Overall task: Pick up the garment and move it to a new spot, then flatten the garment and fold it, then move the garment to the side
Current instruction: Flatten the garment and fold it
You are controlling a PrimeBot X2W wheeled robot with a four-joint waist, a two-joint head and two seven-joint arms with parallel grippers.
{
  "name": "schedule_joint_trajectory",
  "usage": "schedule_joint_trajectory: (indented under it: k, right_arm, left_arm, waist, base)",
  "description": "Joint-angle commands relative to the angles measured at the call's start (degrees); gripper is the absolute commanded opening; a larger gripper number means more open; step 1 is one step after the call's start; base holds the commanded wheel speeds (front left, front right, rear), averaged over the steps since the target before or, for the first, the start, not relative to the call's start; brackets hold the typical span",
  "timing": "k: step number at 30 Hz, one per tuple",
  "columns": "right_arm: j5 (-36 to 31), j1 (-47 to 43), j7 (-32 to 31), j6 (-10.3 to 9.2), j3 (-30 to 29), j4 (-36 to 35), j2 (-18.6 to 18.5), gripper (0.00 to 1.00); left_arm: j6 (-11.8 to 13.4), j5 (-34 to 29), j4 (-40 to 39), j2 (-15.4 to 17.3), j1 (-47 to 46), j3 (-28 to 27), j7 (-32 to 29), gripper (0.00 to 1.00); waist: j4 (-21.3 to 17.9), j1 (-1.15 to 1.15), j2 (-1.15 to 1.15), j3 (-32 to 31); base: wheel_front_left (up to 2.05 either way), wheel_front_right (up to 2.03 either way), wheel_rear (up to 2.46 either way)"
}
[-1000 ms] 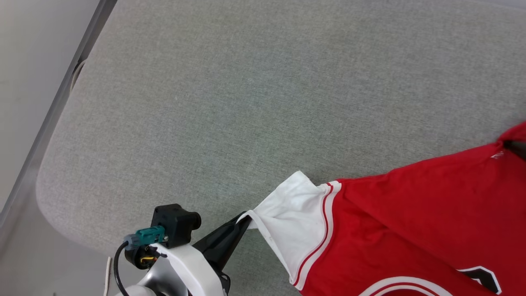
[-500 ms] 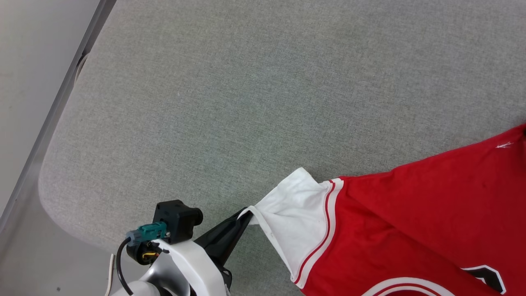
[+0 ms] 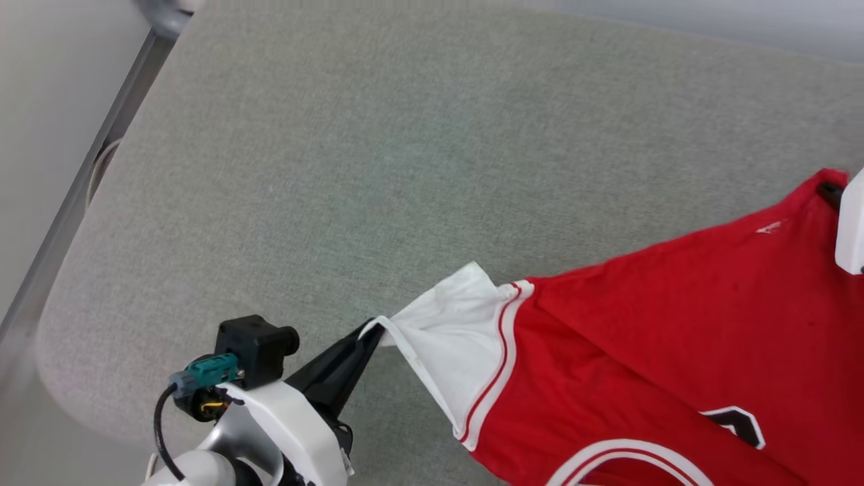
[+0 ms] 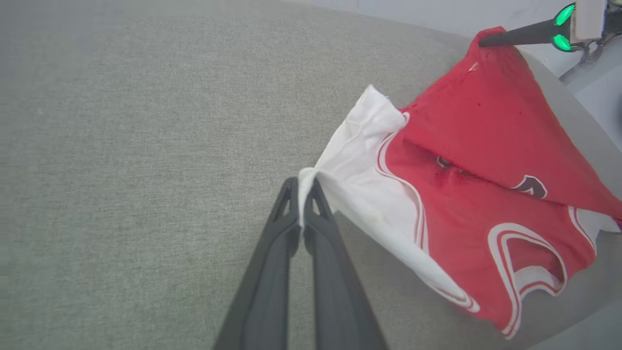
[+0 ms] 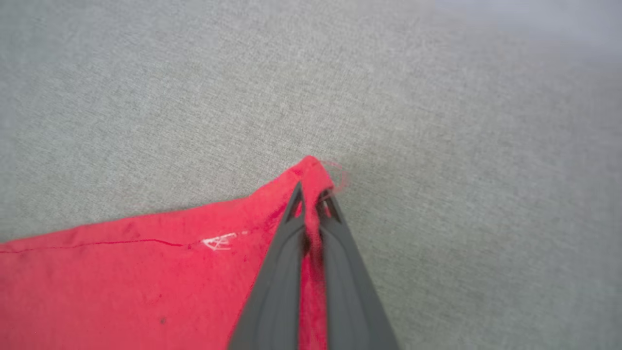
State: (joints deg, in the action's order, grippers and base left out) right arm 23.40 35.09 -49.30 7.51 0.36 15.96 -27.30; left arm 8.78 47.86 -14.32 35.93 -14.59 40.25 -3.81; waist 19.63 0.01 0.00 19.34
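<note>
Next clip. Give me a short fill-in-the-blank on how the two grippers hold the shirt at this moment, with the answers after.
1. The left gripper is shut on the garment's ____ sleeve.
2. The right gripper is shut on a ____ corner of the garment.
3. The cloth-covered surface under the garment is ____ in colour.
Missing words: white; red; grey.
</note>
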Motion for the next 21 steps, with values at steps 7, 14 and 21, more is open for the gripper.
schedule_joint_trajectory:
  k: [7, 14, 21]
  right_arm:
    - [3.43, 0.92, 7.25, -0.04, 2.79, -2.38, -1.37, 0.00]
    - [4.87, 0.55, 10.96, -0.04, 4.74, -6.47, -2.65, 0.00]
    - [5.31, 0.78, 14.82, -0.04, 5.32, -11.99, -2.40, 0.00]
  left_arm:
    - [2.33, -0.70, -3.01, 3.34, 0.13, -3.17, 0.58, 0.00]
    - [4.03, -0.37, -4.77, 6.30, 0.15, -6.24, 0.92, 0.00]
    - [7.18, -1.33, -8.05, 9.27, -1.46, -11.82, 3.06, 0.00]
  waist:
    - [-6.62, -0.01, 0.00, -7.65]
    - [-9.94, -0.01, 0.00, -11.21]
    - [-13.77, -0.01, 0.00, -14.40]
  base:
    - [0.00, 0.00, 0.00]
    - [0.00, 0.00, 0.00]
    - [0.00, 0.00, 0.00]
